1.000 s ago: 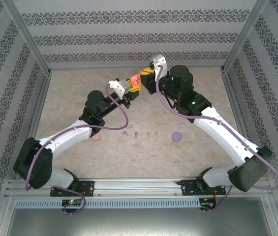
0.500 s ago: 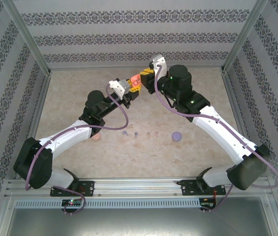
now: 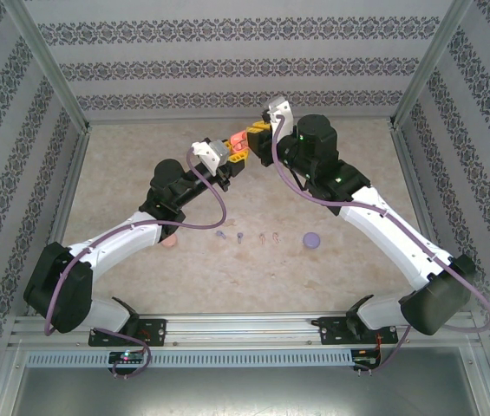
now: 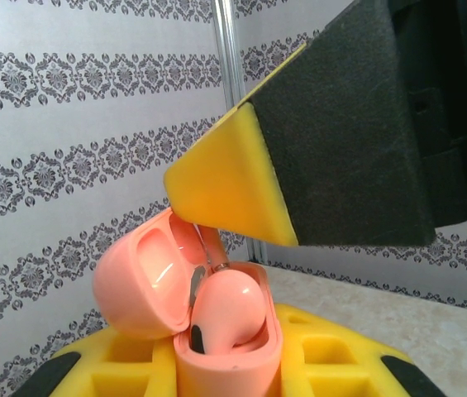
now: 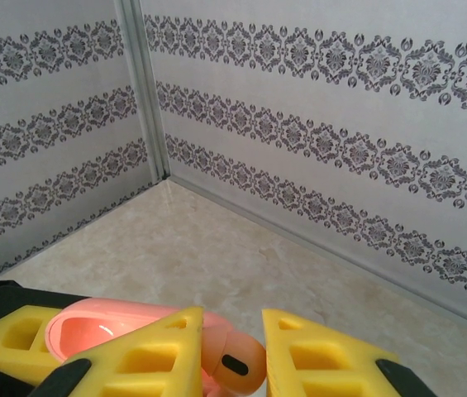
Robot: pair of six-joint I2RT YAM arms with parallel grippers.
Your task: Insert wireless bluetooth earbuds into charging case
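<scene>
Earbud going into the pink case, held up between the two arms

The left claw [image 4: 229,372] is closed on the body of the open pink case [image 4: 142,281], holding it above the table [image 5: 216,256] with the lid swung back, probably so the socket faces the other arm. A pink earbud [image 4: 229,310] sits head-up in that socket, seemingly seated or nearly so. The right claw [image 5: 233,347] hovers directly over it, fingers slightly apart with the earbud showing in the gap; I cannot tell whether it is pinching the bud or has let go. The loose earbuds [image 3: 238,235] and a purple case [image 3: 311,239] lie on the table nearer the arm bases, apparently waiting their turn.
</scene>
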